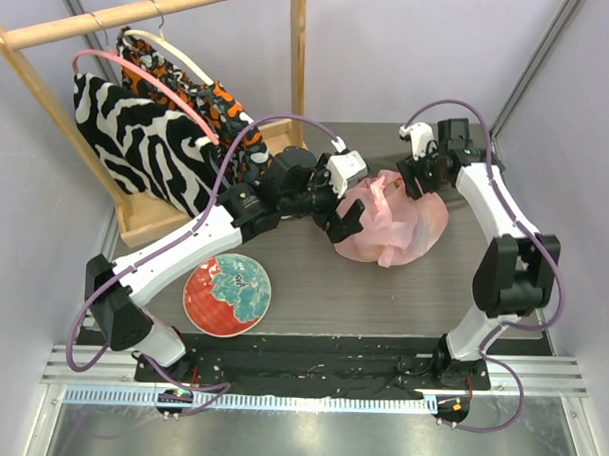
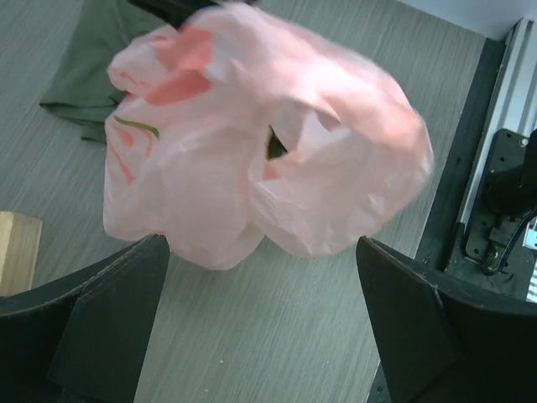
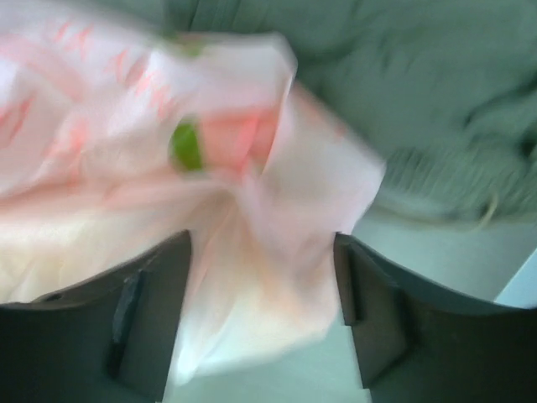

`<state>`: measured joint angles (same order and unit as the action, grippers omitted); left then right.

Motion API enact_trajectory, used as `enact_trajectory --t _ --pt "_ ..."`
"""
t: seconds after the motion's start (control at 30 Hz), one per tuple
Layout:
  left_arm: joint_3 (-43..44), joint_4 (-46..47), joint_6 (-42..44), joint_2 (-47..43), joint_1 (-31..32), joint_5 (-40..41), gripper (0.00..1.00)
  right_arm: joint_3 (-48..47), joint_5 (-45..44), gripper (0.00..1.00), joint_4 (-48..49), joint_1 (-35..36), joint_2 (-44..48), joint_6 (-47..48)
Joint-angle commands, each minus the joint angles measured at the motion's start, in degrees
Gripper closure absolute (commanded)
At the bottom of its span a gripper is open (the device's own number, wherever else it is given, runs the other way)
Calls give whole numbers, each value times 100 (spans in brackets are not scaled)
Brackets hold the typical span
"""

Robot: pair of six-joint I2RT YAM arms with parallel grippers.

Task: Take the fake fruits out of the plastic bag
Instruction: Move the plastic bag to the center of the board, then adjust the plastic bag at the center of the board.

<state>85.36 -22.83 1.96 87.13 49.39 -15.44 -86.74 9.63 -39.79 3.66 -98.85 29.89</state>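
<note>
**Jaws apart on both arms at the plastic bag**

Your left gripper stands as wide as it goes. Its two dark fingers sit at either side of the wrist view, holding nothing, with the bag just ahead of them. Your right gripper also has its jaws apart, and a fold of bag film hangs between them. That view is blurred, so you cannot tell whether the fingers press the film or merely flank it.

The bag lies crumpled and puffed up at the far middle of the table, between the two grippers. It is thin, translucent pink plastic, wrinkled into soft lobes and printed with deeper pink shapes and green strokes. None of the fake fruits can be made out through it. A green patch shows in the right wrist view, and it could be print or contents.

An olive-green cloth, soft and rumpled, lies on the table against the bag's far side.

A round plate, red-rimmed with a teal pattern, sits well apart from the bag, near the left arm's base.

The tabletop is grey with a fine wood grain. At the far left stands a pale wooden rack with a zebra-striped garment and an orange-and-black one on hangers. Plain pale walls close in the cell.
</note>
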Motion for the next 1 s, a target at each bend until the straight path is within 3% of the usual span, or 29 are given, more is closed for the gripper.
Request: enact_trajectory --t 0.0,0.1,0.17,0.23,0.33,0.4,0.47,0.53,0.7,0.8,0.97 --pt "182 604 -204 -180 53 -117 0 499 406 19 -643 -102 1998 -1053" --pt "454 771 -853 83 54 -73 0 781 1276 16 -1047 -94 2729 -1528" --pt "753 789 -1161 163 45 -650 0 886 2178 16 -1389 -94 2993 -1443" --pt "868 824 -1259 190 36 -1056 0 1123 2525 16 -1557 -76 3371 -1084" --pt "1175 710 -1355 347 -271 -2011 0 1360 2623 17 -2338 38 3495 151" --pt "1535 509 -1784 462 -490 -2917 2 1554 2396 19 -2805 47 3513 569" --pt "1641 124 -1848 498 -500 -3288 5 1774 2272 20 -2998 47 3635 1016" --pt "1353 86 -1944 375 -500 -3334 6 1705 2350 20 -3000 47 3723 1028" --pt "350 710 -2577 -144 -351 -3124 0 1151 2579 20 -2456 345 3364 -166" --pt "463 675 -2657 49 79 -2633 0 922 2439 20 -2191 381 3126 -624" --pt "797 376 -2954 488 326 -1814 0 939 1825 20 -2085 372 3143 -537"
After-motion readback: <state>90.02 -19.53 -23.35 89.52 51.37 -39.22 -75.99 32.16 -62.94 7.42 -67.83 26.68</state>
